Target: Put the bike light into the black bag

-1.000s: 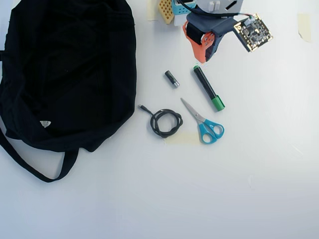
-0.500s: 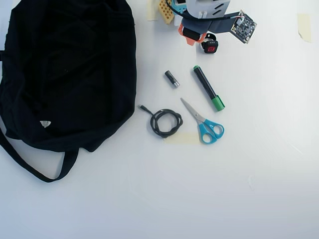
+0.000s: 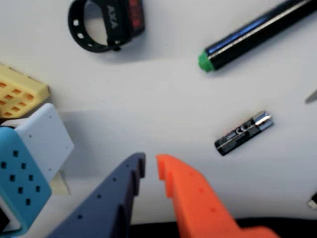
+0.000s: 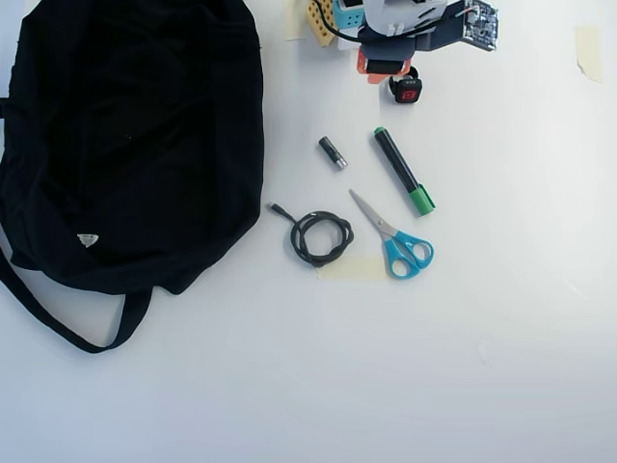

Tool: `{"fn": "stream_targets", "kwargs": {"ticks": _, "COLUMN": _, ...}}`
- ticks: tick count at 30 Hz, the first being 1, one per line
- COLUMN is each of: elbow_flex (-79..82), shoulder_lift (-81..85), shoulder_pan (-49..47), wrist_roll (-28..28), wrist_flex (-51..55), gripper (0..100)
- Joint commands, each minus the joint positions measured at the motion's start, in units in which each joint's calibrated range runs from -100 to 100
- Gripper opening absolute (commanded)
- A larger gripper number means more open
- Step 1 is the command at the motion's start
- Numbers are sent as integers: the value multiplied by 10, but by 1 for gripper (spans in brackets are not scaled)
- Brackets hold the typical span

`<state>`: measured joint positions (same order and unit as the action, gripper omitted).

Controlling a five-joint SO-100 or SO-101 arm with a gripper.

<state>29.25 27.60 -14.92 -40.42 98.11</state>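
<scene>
The gripper [image 3: 150, 165] hung empty over the white table [image 4: 482, 318], its navy and orange fingers almost together with only a thin gap between the tips, clamped on nothing. The bike light [image 4: 406, 92] lay free at the far edge of the table in the overhead view, just beside the arm's base, its red face up and its loop strap showing in the wrist view [image 3: 106, 22]. The task appeared to be at its start: the reach and grasp were not yet made, and the next move would call for parting the fingers and coming down over the light. The black marker [image 4: 404, 172] and the small cylinder [image 4: 333, 152] lay near but apart from it, leaving room to close. The black bag [image 4: 135, 145] filled the left of the overhead view, with bare table between it and the light for the carry.
</scene>
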Motion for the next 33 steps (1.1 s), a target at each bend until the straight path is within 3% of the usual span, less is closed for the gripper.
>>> {"fn": "stream_targets", "kwargs": {"ticks": 1, "elbow_flex": -1, "shoulder_lift": 16, "shoulder_pan": -21, "wrist_roll": 7, "wrist_flex": 12, "gripper": 10}}
{"fn": "stream_targets", "kwargs": {"ticks": 17, "elbow_flex": -1, "shoulder_lift": 16, "shoulder_pan": -116, "wrist_roll": 94, "wrist_flex": -8, "gripper": 13}}
{"fn": "stream_targets", "kwargs": {"ticks": 22, "elbow_flex": 3, "shoulder_lift": 16, "shoulder_pan": -137, "wrist_roll": 119, "wrist_flex": -32, "gripper": 21}}
{"fn": "stream_targets", "kwargs": {"ticks": 28, "elbow_flex": 113, "shoulder_lift": 17, "shoulder_pan": -145, "wrist_roll": 131, "wrist_flex": -142, "gripper": 35}}
{"fn": "stream_targets", "kwargs": {"ticks": 33, "elbow_flex": 138, "shoulder_lift": 17, "shoulder_pan": -153, "wrist_roll": 131, "wrist_flex": -148, "gripper": 43}}
